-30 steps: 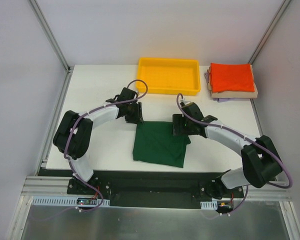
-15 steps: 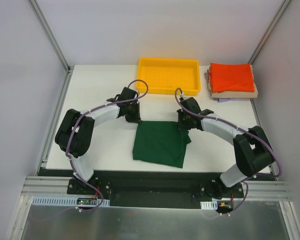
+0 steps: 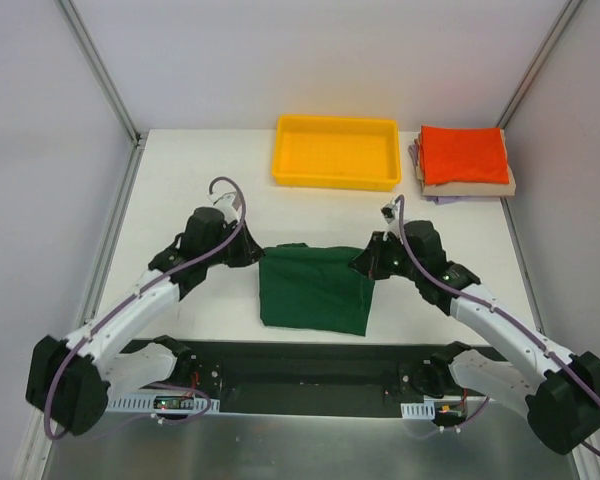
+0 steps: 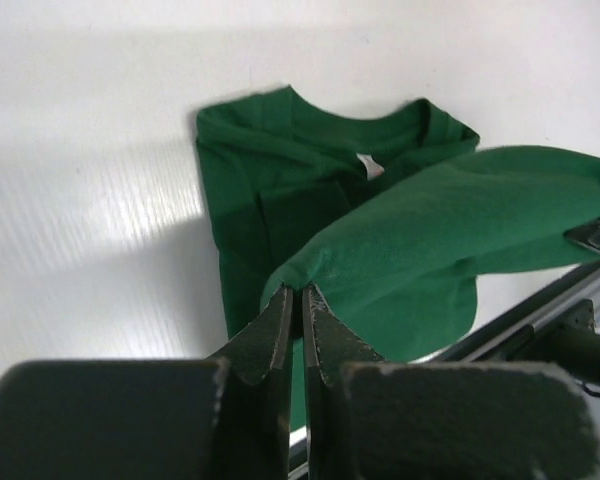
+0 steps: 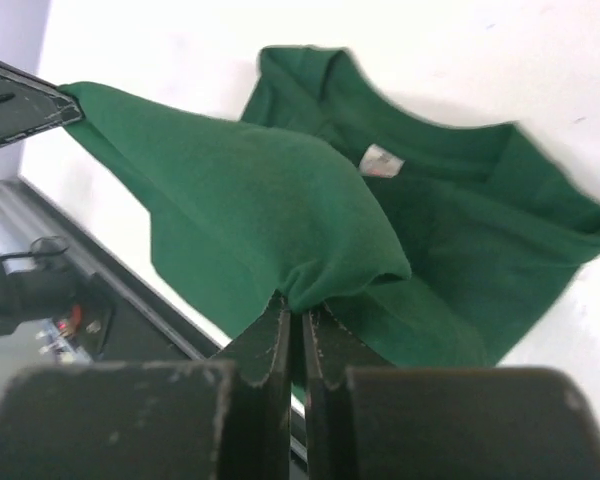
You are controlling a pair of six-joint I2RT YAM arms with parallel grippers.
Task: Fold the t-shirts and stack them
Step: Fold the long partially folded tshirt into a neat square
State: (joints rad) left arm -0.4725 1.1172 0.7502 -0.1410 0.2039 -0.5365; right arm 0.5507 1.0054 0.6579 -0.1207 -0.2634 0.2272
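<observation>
Dark green t-shirt (image 3: 313,292), lower centre of the overhead frame, half folded, its raised flap pinched at either corner by left gripper (image 4: 300,292) and right gripper (image 5: 298,300), both clenched on cloth; best carried level, taut and in step, then laid edge to edge.

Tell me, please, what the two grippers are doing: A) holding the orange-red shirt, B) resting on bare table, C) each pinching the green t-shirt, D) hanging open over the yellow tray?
C: in the wrist views the left gripper and the right gripper are each shut on a raised fold of the green t-shirt.
</observation>
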